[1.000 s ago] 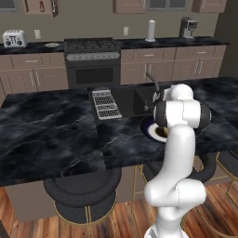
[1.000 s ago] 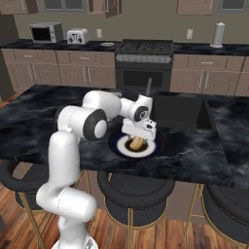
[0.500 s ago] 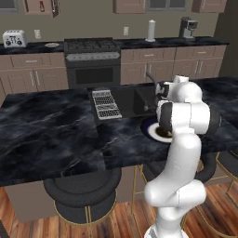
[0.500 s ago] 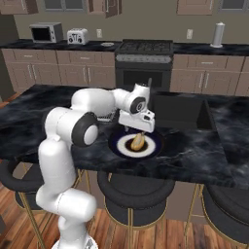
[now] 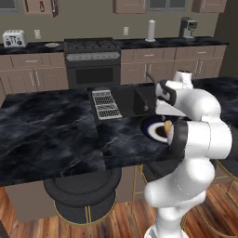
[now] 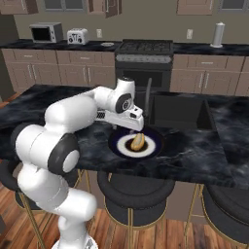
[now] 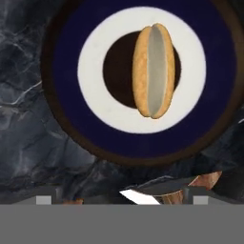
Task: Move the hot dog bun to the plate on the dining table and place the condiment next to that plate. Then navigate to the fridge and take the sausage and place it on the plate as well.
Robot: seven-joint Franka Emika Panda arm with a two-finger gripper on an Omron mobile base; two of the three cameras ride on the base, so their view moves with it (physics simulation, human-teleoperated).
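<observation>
1. Confirm the location of the hot dog bun (image 7: 153,70). It lies on the plate (image 7: 95,128), across the dark centre, split side toward the hand camera.
2. Confirm the state of the pincer (image 6: 130,119). It hangs above the plate with its jaws spread wide and holds nothing; it is apart from the bun.
3. Judge the progress. The first step appears complete. The condiment and the sausage remain to be handled.
4. Note that the plate sits near the front edge of the black marble table (image 5: 51,135), just in front of the sink (image 6: 180,112). A low sweep of the arm (image 5: 197,135) across it could push the plate toward either.
5. Clear the hand upward before you swing it sideways. A sideways move at this height could clip the bun and roll it off the plate, because the bun rests loose on a shallow surface.
6. Locate the condiment before you drive the base. It shows only small in the open wall cabinet at the upper left, so a blind reach risks striking the faucet (image 6: 147,95) or the drying rack (image 5: 106,104).
7. Leave space beside the plate when you set the condiment down; contact would shift the plate.
</observation>
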